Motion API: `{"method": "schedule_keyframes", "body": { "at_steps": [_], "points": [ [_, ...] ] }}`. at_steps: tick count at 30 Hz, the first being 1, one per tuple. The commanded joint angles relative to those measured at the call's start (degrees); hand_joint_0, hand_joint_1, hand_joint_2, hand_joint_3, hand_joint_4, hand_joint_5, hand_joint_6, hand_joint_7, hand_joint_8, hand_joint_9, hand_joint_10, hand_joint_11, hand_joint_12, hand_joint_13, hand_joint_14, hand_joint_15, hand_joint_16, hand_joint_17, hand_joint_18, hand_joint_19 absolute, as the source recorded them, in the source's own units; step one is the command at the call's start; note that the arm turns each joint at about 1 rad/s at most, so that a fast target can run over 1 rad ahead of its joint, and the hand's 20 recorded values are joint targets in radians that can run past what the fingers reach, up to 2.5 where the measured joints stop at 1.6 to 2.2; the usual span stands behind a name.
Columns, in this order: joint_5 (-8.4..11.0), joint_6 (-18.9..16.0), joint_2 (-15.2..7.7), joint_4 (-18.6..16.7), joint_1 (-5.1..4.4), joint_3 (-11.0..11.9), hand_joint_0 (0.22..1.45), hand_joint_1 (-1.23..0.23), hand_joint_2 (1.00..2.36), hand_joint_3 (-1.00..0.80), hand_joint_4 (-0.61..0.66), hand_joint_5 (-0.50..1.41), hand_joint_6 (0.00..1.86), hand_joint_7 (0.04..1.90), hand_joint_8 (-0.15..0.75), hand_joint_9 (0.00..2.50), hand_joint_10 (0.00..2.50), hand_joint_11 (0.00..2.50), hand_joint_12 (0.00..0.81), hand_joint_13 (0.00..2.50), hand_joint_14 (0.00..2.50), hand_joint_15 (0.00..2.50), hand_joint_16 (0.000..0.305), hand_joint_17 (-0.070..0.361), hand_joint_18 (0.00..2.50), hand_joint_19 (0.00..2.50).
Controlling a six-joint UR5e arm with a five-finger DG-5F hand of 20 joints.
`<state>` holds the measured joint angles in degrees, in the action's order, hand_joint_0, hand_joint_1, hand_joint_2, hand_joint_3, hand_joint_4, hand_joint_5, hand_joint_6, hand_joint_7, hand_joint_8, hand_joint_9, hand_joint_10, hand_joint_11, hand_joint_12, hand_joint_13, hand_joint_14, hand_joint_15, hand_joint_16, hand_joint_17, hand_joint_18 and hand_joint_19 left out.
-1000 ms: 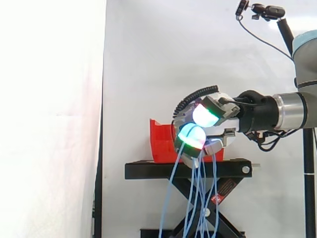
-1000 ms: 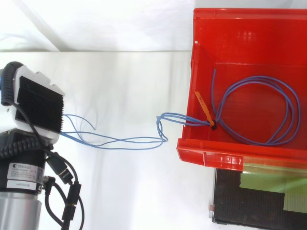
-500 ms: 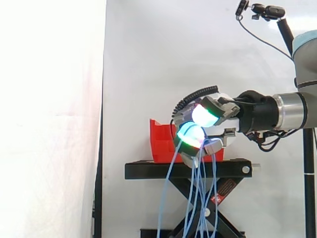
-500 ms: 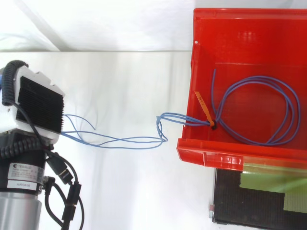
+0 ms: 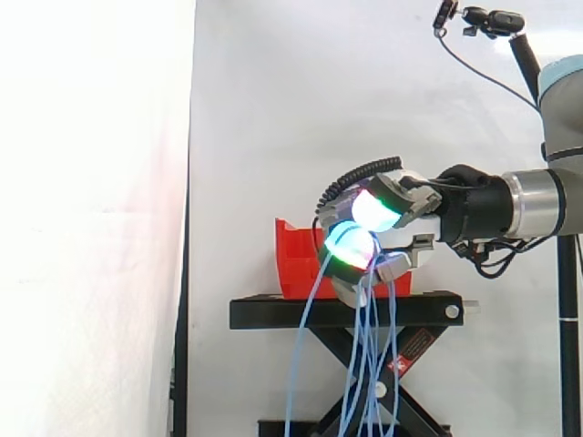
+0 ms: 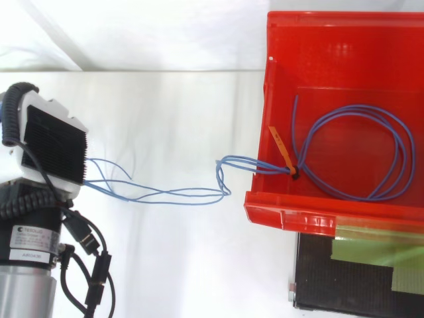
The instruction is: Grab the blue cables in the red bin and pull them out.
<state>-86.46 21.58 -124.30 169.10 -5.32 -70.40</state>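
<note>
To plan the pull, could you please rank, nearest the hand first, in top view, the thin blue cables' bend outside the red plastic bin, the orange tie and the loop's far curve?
1. Blue cables' bend, outside the bin, toward the hand.
2. Orange tie, at the bin's wall.
3. Loop's far curve, deep inside.

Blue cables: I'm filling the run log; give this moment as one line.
hand shut on blue cables | cables hang below hand | tied blue coil in red bin
</note>
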Motion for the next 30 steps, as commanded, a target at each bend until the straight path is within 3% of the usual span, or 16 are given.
{"method": "schedule_keyframes", "body": {
  "at_steps": [1,2,7,9,12,20,30],
  "points": [
    [-0.02,0.0,0.0,0.0,-0.04,0.0,0.96,-1.04,1.01,-0.74,0.2,0.72,1.21,0.25,0.174,1.1,0.48,1.64,0.387,1.41,0.0,1.77,0.043,0.096,0.87,1.07],
    [-0.02,0.0,0.0,0.0,-0.04,0.0,0.96,-1.04,1.01,-0.74,0.2,0.72,1.21,0.25,0.179,1.09,0.54,1.63,0.376,1.4,0.0,1.8,0.043,0.096,0.88,1.07],
    [-0.02,0.0,0.0,0.0,-0.04,0.0,0.97,-1.04,1.01,-0.76,0.2,0.72,1.22,0.25,0.199,1.07,0.67,1.56,0.37,1.28,0.53,1.58,0.043,0.096,0.92,1.12],
    [-0.02,0.0,0.0,0.0,-0.04,0.0,0.97,-1.04,1.01,-0.76,0.19,0.72,1.22,0.25,0.202,1.06,0.73,1.52,0.359,1.18,1.03,1.35,0.043,0.096,0.96,1.2],
    [-0.02,0.0,0.0,0.0,-0.04,0.0,0.97,-1.04,1.01,-0.77,0.2,0.72,1.23,0.25,0.191,1.04,0.91,1.48,0.355,1.12,1.51,1.12,0.043,0.097,1.0,1.22],
    [-0.02,0.0,-0.1,0.1,-0.04,0.0,0.98,-1.04,1.01,-0.79,0.2,0.71,1.23,0.25,0.177,1.01,1.22,1.43,0.353,1.09,1.75,1.04,0.043,0.097,1.03,1.22],
    [-0.2,0.8,0.0,0.0,-0.04,0.0,0.98,-1.03,1.01,-0.8,0.2,0.7,1.23,0.24,0.18,1.0,1.28,1.41,0.349,1.1,1.83,0.98,0.043,0.096,1.04,1.22]
  ]
}}
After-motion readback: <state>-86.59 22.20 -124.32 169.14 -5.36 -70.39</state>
